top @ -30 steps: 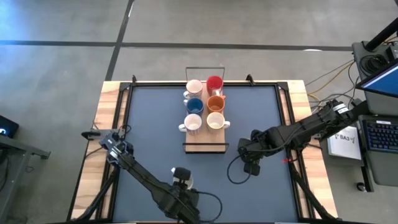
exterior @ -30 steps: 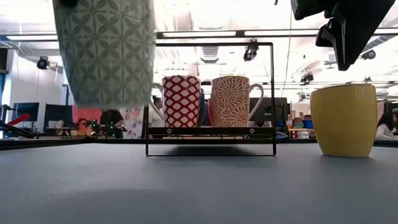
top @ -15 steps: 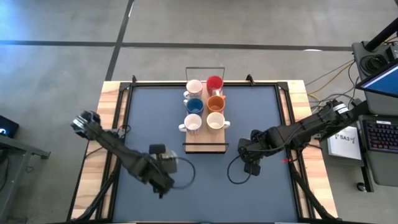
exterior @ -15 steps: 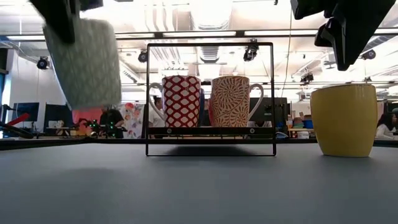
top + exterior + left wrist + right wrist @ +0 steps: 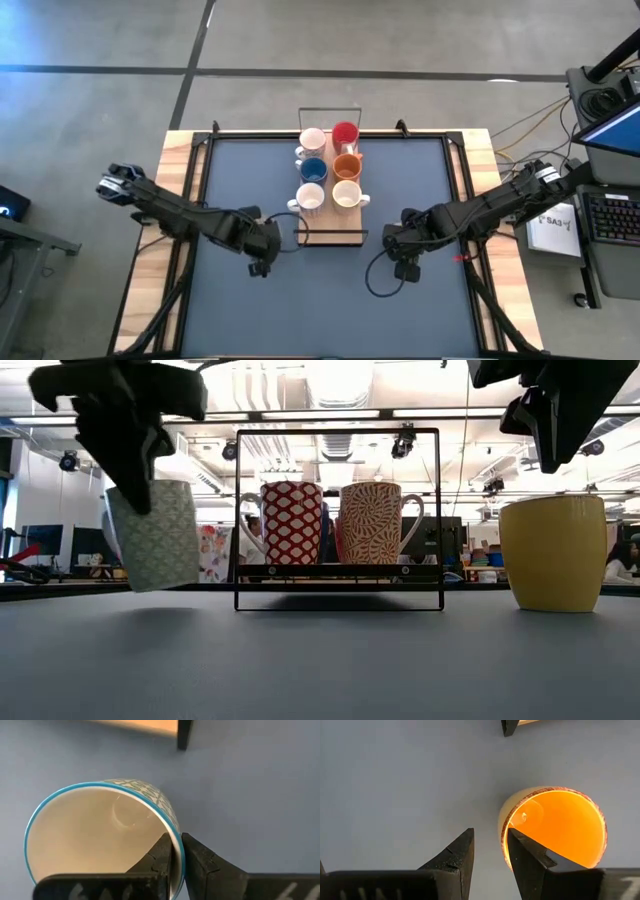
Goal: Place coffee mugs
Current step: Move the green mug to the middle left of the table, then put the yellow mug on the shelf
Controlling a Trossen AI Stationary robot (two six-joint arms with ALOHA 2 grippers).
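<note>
Left gripper (image 5: pixel 176 851) pinched the rim of a patterned mug (image 5: pixel 155 537) held above the table (image 5: pixel 320 660) — right gripper (image 5: pixel 490 851), fingers part open, hovered just above the yellow mug's (image 5: pixel 552 827) rim.

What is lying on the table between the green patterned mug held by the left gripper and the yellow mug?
In the low view, the black wire frame with two mugs inside stands between the green patterned mug and the yellow mug.

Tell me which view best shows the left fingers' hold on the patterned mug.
The left wrist view: the left gripper pinches the mug by its blue rim, one finger inside, one outside. The low view shows the mug hanging tilted above the table. In the high view the arm covers it; the right wrist view misses it.
</note>
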